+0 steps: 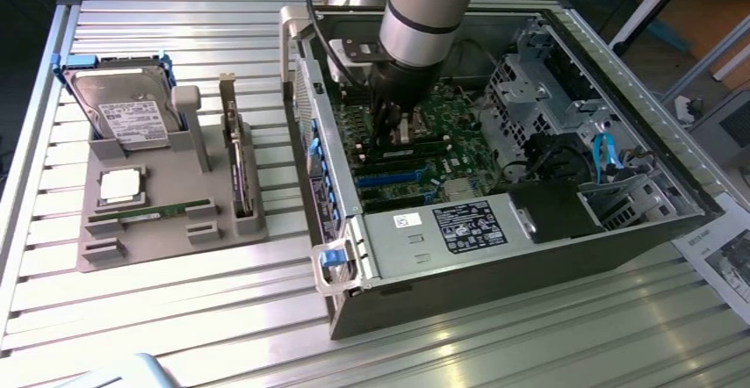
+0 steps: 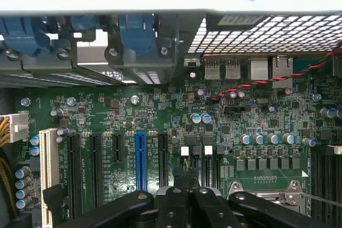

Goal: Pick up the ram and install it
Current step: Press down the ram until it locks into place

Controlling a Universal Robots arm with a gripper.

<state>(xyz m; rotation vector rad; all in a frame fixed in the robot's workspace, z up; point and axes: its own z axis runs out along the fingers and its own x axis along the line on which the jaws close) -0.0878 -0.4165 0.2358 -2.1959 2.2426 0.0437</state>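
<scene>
At the exterior view's left, a grey holder [image 1: 164, 204] is set on the slatted counter [image 1: 493, 335], with open room around it. The ram [image 1: 153, 214] is seen lying in the holder's lower slot. At centre, the end effector [image 1: 393, 111] is lowered inside the open computer case [image 1: 504, 230], fingers together; whether anything is pinched is hidden by the arm and the case walls close by.

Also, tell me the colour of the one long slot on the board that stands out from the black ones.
Blue slot, clearest in the wrist view.
</scene>
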